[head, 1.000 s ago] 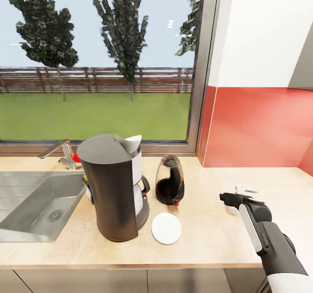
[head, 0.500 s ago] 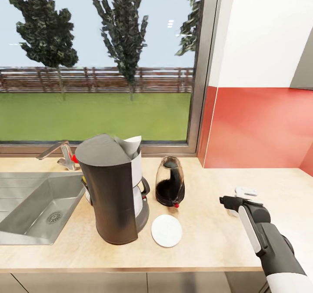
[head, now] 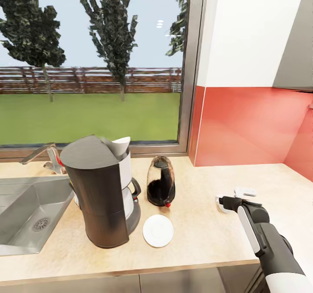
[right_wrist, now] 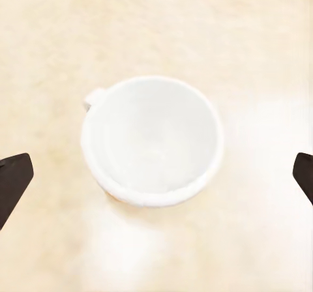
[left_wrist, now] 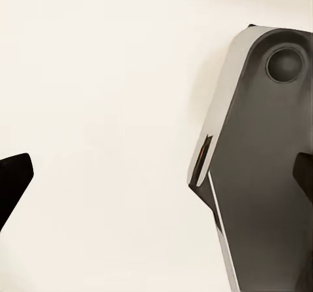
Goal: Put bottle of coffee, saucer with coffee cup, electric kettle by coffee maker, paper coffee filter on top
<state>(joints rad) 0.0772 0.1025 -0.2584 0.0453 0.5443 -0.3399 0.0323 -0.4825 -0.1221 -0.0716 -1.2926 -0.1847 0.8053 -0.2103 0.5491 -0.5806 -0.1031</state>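
Observation:
The coffee maker (head: 102, 193) stands on the countertop (head: 204, 245) with the paper coffee filter (head: 121, 144) on top of it. Right of it is the electric kettle (head: 161, 187), and the empty saucer (head: 158, 230) lies in front of the kettle. Further right, my right gripper (head: 227, 202) hangs open directly over the coffee cup (right_wrist: 153, 142), which sits upright on the countertop between the wide-spread fingertips (right_wrist: 13, 181). The cup's white edge (head: 219, 205) peeks out under the gripper. My left gripper (left_wrist: 156, 175) is open and holds nothing. The bottle of coffee and the kitchen shelf are out of view.
A steel sink (head: 26, 214) with a tap (head: 48, 156) lies left of the coffee maker. A window sits behind the counter, and a red wall panel (head: 243, 127) rises at the back right. The left wrist view looks at a grey robot part (left_wrist: 261, 175) over a pale surface.
The head view has shifted, so everything sits a little further left in the picture. My right gripper stays over the cup, and the things on the counter have not moved.

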